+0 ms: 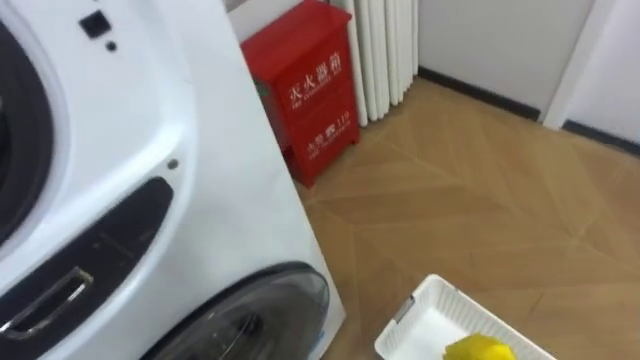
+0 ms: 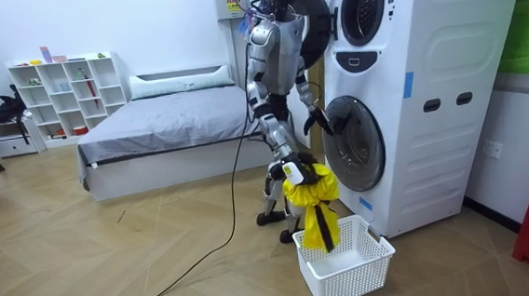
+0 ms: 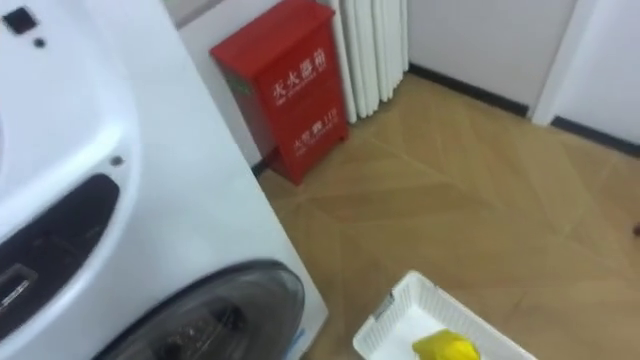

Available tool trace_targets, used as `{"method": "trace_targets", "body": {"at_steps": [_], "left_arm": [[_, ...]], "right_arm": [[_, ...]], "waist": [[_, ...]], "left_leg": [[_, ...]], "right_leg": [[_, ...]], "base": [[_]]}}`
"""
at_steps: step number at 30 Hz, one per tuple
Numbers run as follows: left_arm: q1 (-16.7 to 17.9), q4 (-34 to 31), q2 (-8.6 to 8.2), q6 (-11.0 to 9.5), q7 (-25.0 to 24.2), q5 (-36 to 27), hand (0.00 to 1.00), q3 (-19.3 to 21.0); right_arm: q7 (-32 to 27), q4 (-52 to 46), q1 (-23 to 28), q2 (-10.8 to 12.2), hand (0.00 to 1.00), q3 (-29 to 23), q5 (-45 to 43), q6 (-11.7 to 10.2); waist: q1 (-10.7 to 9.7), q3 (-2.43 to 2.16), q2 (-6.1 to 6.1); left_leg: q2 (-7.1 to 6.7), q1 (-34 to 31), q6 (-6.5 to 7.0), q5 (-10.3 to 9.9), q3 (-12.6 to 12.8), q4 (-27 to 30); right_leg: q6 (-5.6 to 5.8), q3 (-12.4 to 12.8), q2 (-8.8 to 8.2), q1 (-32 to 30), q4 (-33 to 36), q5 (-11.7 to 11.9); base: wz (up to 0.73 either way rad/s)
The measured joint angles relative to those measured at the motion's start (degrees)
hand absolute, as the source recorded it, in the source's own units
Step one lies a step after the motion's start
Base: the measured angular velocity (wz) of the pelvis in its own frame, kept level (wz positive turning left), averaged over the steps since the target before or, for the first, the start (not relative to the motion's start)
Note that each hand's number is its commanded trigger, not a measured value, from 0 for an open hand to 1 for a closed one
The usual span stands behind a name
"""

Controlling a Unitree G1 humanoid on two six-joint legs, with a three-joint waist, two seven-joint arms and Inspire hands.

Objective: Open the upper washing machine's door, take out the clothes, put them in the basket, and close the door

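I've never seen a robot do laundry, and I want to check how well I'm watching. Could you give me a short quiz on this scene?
1. True or false: the yellow garment hangs above the white basket.
2. What stands on the floor beyond the washing machine? A) a red cabinet B) a blue bucket C) a green chair
3. Which of the robot's hands holds the garment?

Key: 1 true. 2 A. 3 the right hand, gripping the garment's top; the left hand is up by the lower door.
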Motion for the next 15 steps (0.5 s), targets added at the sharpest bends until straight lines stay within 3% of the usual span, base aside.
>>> {"method": "trace_targets", "body": {"at_steps": [7, 15], "left_arm": [[0.1, 0.1, -0.26, -0.1, 0.0, -2.4, 0.0, 0.0], [0.4, 0.1, -0.23, -0.5, -0.1, -6.1, 0.0, -0.6]], "right_arm": [[0.1, 4.4, -1.9, 0.3, 0.0, -1.7, 0.8, -1.6], [0.4, 5.4, -2.3, 0.3, 0.0, -1.5, 2.5, -1.8]], "waist": [[0.1, 0.06, -0.08], [0.1, 0.16, -0.35]], "left_leg": [[-0.12, -1.7, 0.88, 0.5, -1.3, 0.4], [-0.14, -2.5, 1.18, 0.6, -2.7, 1.0]], "right_leg": [[0.66, 0.2, -0.03, -1.3, 0.3, -0.2], [0.45, -1.9, -1.18, -1.4, 0.5, -0.3]], "base": [[0.1], [0.15]]}}
